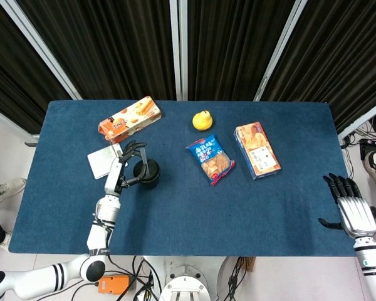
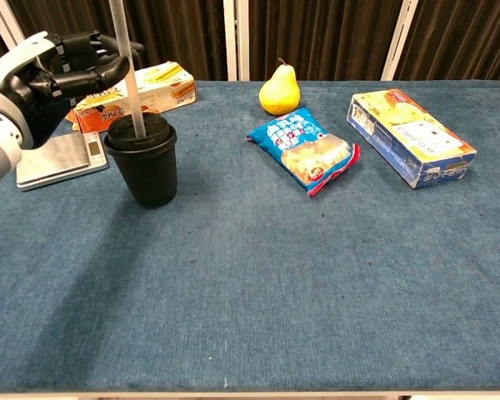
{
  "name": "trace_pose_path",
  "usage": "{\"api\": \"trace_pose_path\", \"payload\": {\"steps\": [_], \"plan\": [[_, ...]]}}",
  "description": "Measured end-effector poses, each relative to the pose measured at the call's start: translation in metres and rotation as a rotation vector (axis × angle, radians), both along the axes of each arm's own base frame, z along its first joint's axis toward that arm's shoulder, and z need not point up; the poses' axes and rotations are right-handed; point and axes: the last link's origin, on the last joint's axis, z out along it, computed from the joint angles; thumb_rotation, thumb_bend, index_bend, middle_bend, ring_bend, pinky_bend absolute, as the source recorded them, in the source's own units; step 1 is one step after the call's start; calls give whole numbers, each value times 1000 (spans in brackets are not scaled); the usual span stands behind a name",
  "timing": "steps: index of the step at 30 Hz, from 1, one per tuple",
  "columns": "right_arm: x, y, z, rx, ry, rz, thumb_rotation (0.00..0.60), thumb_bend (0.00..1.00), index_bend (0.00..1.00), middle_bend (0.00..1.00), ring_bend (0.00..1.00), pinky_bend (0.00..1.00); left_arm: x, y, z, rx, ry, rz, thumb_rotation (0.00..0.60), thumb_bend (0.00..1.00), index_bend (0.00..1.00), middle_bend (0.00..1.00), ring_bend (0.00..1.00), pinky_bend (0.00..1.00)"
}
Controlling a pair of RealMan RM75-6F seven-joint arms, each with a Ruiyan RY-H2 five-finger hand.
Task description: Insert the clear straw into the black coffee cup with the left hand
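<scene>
While the left hand [image 2: 54, 71] pinched the clear straw [image 2: 127, 71], its lower end stood in the black coffee cup [image 2: 143, 162] just below. The right hand [image 1: 353, 210] held nothing, fingers spread.

A lab test rig: blue-clothed table [image 1: 175, 213] ringed by black curtains [image 1: 232, 44], loose cables [image 1: 238, 276] beneath, a scale [image 2: 58, 158] among props.

Printing on the orange snack box [image 2: 133, 93] near the worktop's far left edge, on the blue snack bag [image 2: 304, 150] mid-worktop, on the orange-and-blue box [image 2: 410, 136] toward the right edge, all too small to read
</scene>
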Motion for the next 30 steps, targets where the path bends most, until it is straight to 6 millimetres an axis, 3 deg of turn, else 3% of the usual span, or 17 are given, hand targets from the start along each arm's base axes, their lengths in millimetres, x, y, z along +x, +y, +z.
{"api": "trace_pose_path", "payload": {"steps": [8, 14, 17, 23, 26, 30], "plan": [[1, 1, 2, -8, -2, 6, 600, 195, 0, 84, 0, 12, -1, -7, 1, 3, 40, -29, 600, 362, 284, 179, 0, 0], [1, 1, 6, -19, -3, 8, 600, 196, 0, 84, 0, 12, -12, -11, 19, 25, 88, -46, 600, 332, 228, 163, 0, 0], [1, 1, 10, -31, -4, 12, 600, 195, 0, 84, 0, 12, -28, -14, 37, 51, 160, -39, 600, 326, 237, 164, 0, 0], [3, 1, 16, -60, -11, 35, 600, 195, 0, 84, 0, 12, -76, -20, 76, 120, 497, -3, 600, 301, 244, 165, 0, 0], [4, 1, 18, -66, -16, 50, 600, 196, 0, 81, 0, 17, -103, -31, 91, 156, 727, 32, 600, 274, 244, 166, 0, 0], [7, 1, 19, -77, -23, 75, 600, 196, 0, 75, 0, 17, -149, -62, 117, 162, 1059, 97, 600, 245, 244, 166, 0, 0]]}}
